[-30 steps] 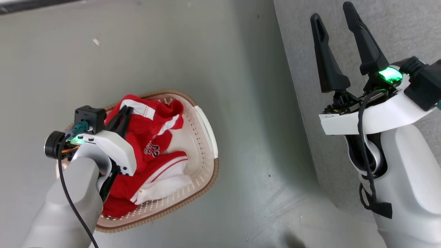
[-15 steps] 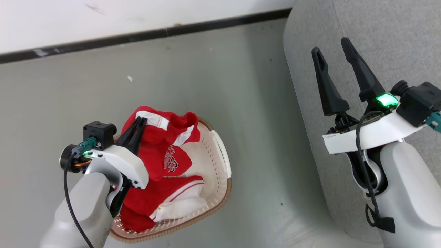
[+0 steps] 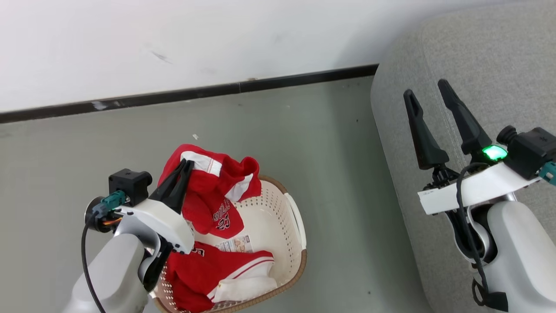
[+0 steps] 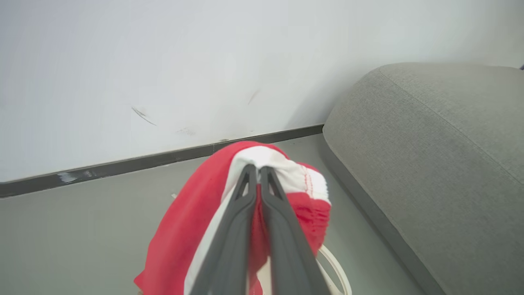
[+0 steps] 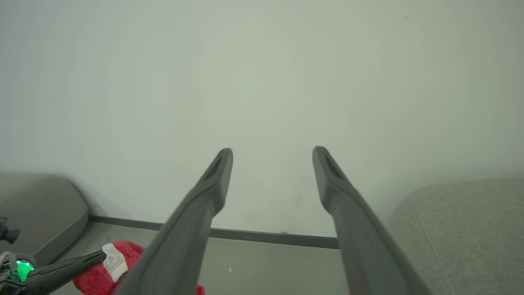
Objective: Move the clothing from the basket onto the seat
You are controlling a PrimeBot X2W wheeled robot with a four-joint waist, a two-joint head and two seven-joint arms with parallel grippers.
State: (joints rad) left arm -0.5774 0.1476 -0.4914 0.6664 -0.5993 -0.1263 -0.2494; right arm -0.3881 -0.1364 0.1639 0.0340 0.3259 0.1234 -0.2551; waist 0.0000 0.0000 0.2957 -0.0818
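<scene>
**Stock on view, for you at the controls**

1. Your left end effector (image 3: 186,164): two dark fingers pressed together, clamped on a fold of the red sports jersey with white trim (image 3: 208,195), just beside its white collar band.
2. The jersey: hangs from those fingers, bunched, over the far left part of the basket. Black-and-white lettering and a number face you on its lower half (whether the hem touches the basket bottom, you cannot tell).
3. Second red garment with white stripes (image 3: 204,274): crumpled in the near part of the basket, a white panel on its right side.
4. Cream perforated plastic laundry basket with brown woven-look rim (image 3: 278,217): stands on the grey floor (image 3: 321,143), left of the sofa and apart from it. A paper label (image 3: 236,244) shows on its bottom, between the two garments.
5. Your right end effector (image 3: 425,89): fingers spread wide, nothing between them, held above the left edge of the sofa.
6. Large grey fabric sofa with a rounded arm and stitched seam (image 3: 469,52): far right of the scene.
7. White wall (image 3: 217,43) with dark baseboard (image 3: 195,92): far side, beyond the basket.
</scene>
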